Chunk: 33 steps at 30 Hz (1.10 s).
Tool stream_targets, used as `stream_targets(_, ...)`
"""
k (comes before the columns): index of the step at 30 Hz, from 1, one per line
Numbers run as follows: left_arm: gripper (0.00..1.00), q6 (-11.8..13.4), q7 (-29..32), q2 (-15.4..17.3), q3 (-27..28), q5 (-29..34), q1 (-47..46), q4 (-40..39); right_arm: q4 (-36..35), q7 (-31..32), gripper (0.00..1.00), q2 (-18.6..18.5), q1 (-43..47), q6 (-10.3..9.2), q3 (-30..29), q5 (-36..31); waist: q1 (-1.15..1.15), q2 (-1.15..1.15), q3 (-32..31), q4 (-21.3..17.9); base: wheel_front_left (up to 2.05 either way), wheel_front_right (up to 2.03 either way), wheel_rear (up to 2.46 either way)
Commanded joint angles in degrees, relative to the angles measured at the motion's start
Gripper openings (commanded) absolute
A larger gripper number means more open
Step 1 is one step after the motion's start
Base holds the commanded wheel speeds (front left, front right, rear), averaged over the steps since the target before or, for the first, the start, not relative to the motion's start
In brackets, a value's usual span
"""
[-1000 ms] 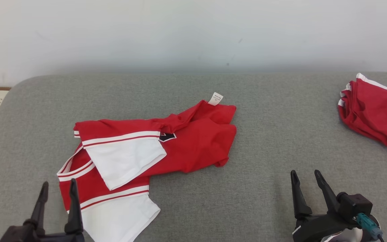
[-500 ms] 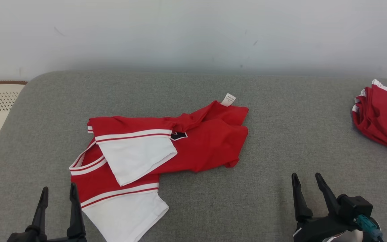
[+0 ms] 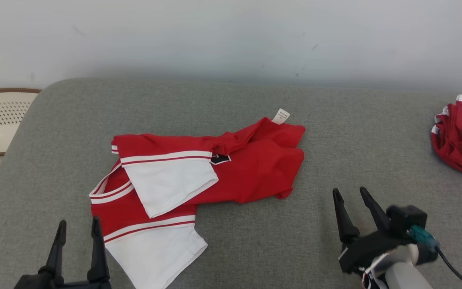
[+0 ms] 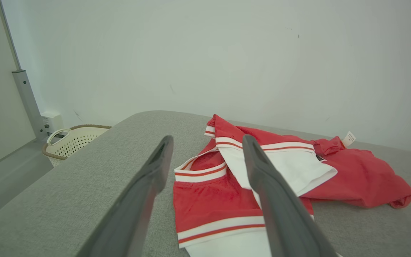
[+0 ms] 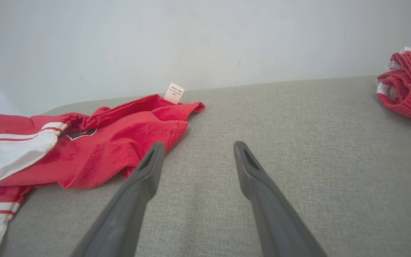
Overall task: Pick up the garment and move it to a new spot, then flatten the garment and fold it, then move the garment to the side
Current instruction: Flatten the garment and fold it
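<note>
The pickup is judged not yet begun: the crumpled red-and-white garment is seen lying left of centre on the grey padded surface, at one o'clock from the left gripper and ten o'clock from the right gripper, both spread wide with nothing gripped. A reach to the cloth's edges and a closing of the fingers there would be called for next. A white label is shown at the garment's twelve-o'clock edge, its print too small to be read.
</note>
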Motion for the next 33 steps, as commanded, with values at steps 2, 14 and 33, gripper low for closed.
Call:
stream_targets(2, 1.0, 0.1, -0.2, 0.0, -0.2, -0.8, -0.7, 0.5, 1.5, 0.5, 1.0, -0.5, -2.4, -0.02, 1.2, 0.9, 0.0, 0.0, 0.3, 0.6, 0.0, 0.0, 0.0)
stream_targets(14, 1.0, 0.1, -0.2, 0.0, -3.8, -2.7, -3.1, 2.4, 18.5, 3.5, 1.0, -1.5, -17.3, -0.02, 6.7, 5.8, 0.0, 0.0, 2.8, 5.5, 0.0, 0.0, 0.0)
stream_targets(33, 1.0, 0.9, -0.2, 0.0, -7.0, -4.2, -5.0, 3.8, 37.1, 4.3, 0.0, 0.3, -26.8, -0.02, 13.6, 16.0, 0.0, 0.0, 4.8, 10.0, 0.0, 0.0, 0.0)
